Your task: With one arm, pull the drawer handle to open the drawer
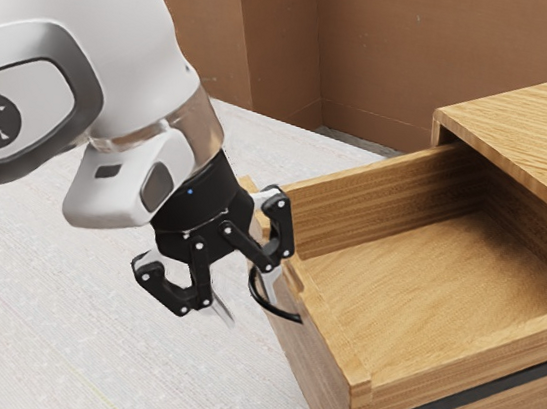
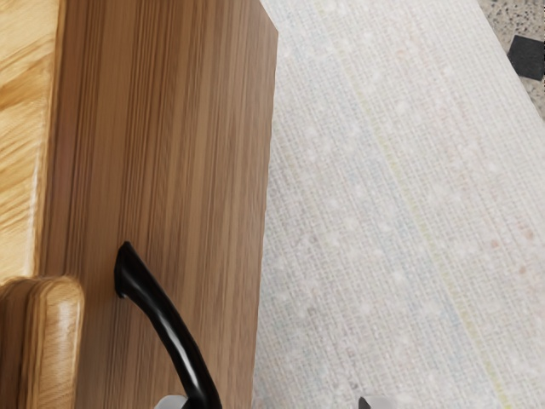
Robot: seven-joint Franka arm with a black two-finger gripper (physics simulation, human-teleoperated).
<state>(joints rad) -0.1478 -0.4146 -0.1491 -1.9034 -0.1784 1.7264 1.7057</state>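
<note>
Finds gripper open, fingers spread at the front of drawer, itself drawn well out of cabinet. Places black handle between the fingers, nearer the drawer-side one, long axis crossing the gap. Judges any further pull as straight away from cabinet.

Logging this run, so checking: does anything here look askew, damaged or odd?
Nothing stands out. The drawer sits pulled out squarely from the cabinet, its black handle looks intact, and the open gripper is at the handle.
</note>
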